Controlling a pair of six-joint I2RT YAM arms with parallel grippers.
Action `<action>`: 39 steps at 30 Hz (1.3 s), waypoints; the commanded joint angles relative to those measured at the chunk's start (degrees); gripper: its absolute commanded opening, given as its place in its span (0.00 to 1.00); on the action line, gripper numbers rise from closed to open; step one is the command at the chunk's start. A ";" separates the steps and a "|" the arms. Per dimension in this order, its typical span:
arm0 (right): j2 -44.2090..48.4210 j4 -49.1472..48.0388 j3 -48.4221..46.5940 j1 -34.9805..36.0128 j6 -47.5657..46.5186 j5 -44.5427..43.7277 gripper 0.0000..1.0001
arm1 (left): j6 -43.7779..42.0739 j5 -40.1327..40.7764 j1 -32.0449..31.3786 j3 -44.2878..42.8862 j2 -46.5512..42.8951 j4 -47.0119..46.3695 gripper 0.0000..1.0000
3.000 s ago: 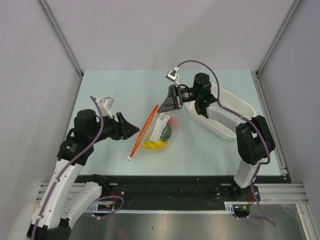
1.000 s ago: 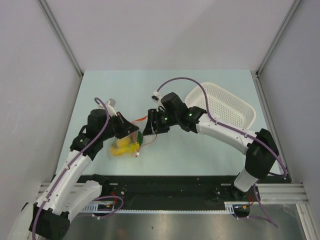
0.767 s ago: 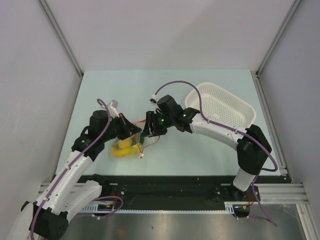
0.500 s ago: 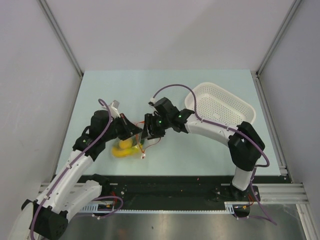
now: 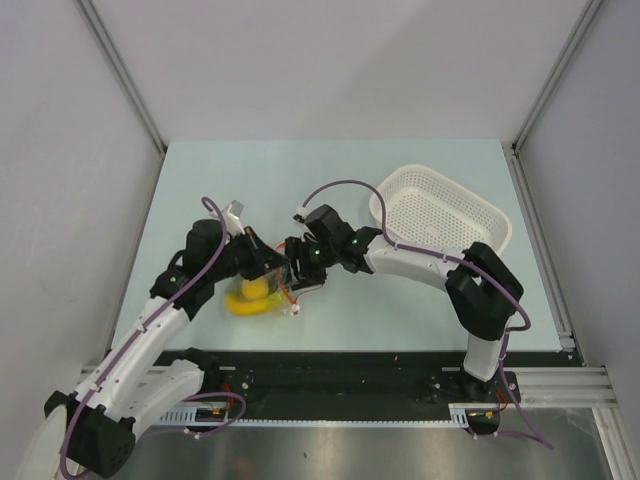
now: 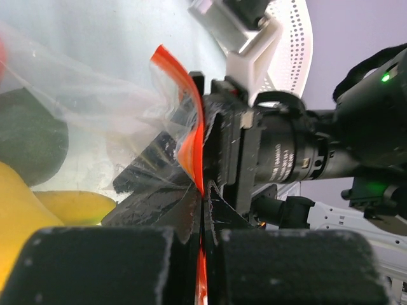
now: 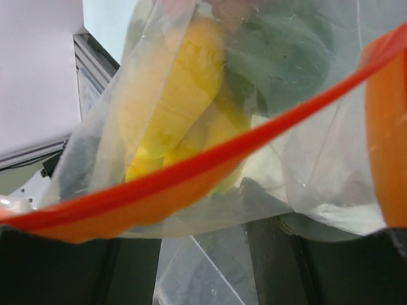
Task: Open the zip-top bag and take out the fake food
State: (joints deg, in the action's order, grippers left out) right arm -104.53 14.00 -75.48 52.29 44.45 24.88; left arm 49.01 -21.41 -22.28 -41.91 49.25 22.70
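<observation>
The clear zip-top bag (image 5: 262, 292) lies at the table's front left, with its red zip strip (image 6: 189, 130) raised between the two grippers. My left gripper (image 5: 272, 264) is shut on that strip, which runs into its closed jaws (image 6: 203, 194). My right gripper (image 5: 297, 268) faces it from the right, fingers apart, with the strip (image 7: 191, 168) and bag film draped across them. Fake food shows through the plastic: yellow banana pieces (image 7: 172, 95), a dark green vegetable (image 7: 286, 51) (image 6: 28, 140), and yellow fruit (image 5: 248, 298).
A white perforated basket (image 5: 440, 173) stands at the back right, and its edge (image 6: 296, 38) also shows in the left wrist view. The right arm (image 5: 420, 265) stretches across the table's middle. Grey walls enclose the table on three sides.
The right gripper has come down and closer to the left gripper at the bag's mouth, and its fingers have spread a little. The left gripper has closed on the strip.
</observation>
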 commanded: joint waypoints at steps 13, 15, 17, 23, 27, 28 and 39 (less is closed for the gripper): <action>-1.90 -11.18 6.40 1.85 7.05 3.50 0.60 | 3.37 -1.27 -2.94 1.83 0.84 -4.24 0.00; -2.78 -13.20 6.75 1.93 8.46 4.03 0.59 | 3.81 -1.18 -3.47 1.92 0.67 -4.07 0.00; -3.66 -13.47 6.93 2.11 9.95 3.94 0.59 | 4.16 -0.65 -4.34 2.10 0.58 -4.15 0.00; -5.24 -15.23 7.19 2.55 12.77 2.80 0.54 | 4.69 0.58 -6.28 2.71 -0.39 -2.84 0.00; -5.51 -15.84 7.28 2.81 13.38 1.84 0.38 | 5.30 1.28 -6.81 3.76 -1.88 -2.05 0.00; -5.33 -16.11 7.28 2.81 13.39 1.75 0.32 | 5.30 1.63 -6.81 4.03 -2.23 -1.87 0.00; 3.27 -5.93 5.79 2.20 6.63 -4.48 0.00 | 0.92 3.92 -6.81 2.28 -5.13 1.20 0.00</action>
State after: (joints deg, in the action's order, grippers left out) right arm -107.94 3.64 -68.23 54.59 55.13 24.91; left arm 52.38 -16.25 -28.53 -36.71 45.04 24.88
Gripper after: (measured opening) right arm 0.074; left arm 0.006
